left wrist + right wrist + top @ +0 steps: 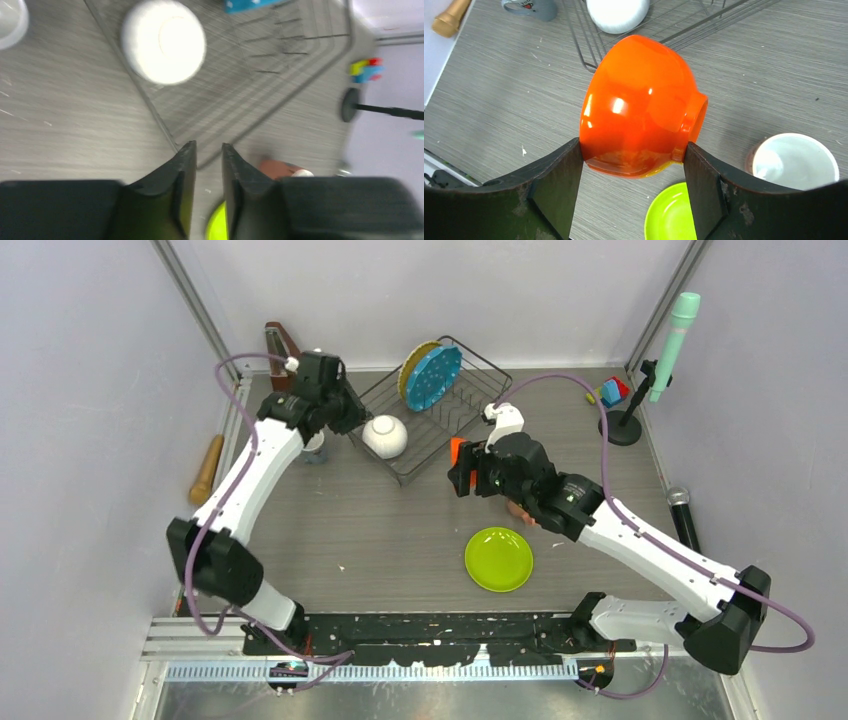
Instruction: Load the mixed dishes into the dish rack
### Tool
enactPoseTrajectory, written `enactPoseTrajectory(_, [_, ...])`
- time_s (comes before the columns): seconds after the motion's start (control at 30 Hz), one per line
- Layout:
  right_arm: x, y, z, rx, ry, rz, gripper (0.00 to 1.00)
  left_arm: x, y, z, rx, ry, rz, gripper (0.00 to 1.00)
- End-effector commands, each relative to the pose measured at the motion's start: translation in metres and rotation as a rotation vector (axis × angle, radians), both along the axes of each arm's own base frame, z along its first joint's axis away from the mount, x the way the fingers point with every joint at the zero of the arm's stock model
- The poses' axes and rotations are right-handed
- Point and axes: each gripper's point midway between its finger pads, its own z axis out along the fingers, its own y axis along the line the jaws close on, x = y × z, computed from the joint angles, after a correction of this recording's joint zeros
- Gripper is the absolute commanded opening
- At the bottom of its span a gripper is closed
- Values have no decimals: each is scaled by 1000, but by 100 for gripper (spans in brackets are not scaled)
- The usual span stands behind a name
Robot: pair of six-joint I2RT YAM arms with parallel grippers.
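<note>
Gripping the orange bowl (639, 105): the right gripper (633, 147) is clamped across it, one finger at the rim side, the other against the foot ring. The bowl lies on its side in the air. Its axis runs from finger to finger, with the foot toward one finger and the mouth turned away from the wrist camera. It sits just off the near-right side of the dish rack (470, 410), outside the wire.

In the rack:
- The white bowl (385, 436) is upside down at the near-left end.
- The teal-blue plate (433, 378) stands on edge at the far end.
- The round yellow woven plate (411, 367) stands on edge right behind it.

Around the rack:
- The left gripper (209, 150) is above the rack's left edge, with the jaws a narrow gap apart and nothing between them. Its wrist view is motion-blurred.
- The small grey-blue mug (315, 447) is on the table just left of the rack.
- The salmon-pink mug (794, 160) is near-right of the rack, mostly hidden under the right arm in the top view.
- The lime green plate (498, 559) lies flat, well nearer than the rack.

The table (380, 530) has a grey wood-grain top with pale plain walls on three sides. The wooden metronome (283, 345) is far-left of the rack and the coloured toy blocks (612, 392) are to its right.
</note>
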Motion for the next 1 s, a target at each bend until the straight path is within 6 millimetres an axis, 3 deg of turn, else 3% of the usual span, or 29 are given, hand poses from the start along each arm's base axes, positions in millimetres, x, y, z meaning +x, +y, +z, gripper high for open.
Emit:
enactPoseTrajectory(0.0, [5,-15,53,38,-125,-46,0,32,31,-24,240,49,81,16])
enactPoseTrajectory(0.1, [4,-20,56,36,-131,-55,0,50,31,-40,281,91,93,0])
enactPoseTrajectory(0.37, [3,-24,51,34,-120,-66,0,73,42,-102,418,262,169,0])
enactPoseTrajectory(0.6, [5,-22,49,27,-116,-62,0,84,16,-154,356,385,96,0])
enactPoseTrajectory(0.8, [7,-22,47,20,-111,-65,0,110,-5,-160,241,366,102,0])
enactPoseTrajectory(0.97, [11,-20,44,1,-107,-60,0,136,-13,-151,143,334,118,0])
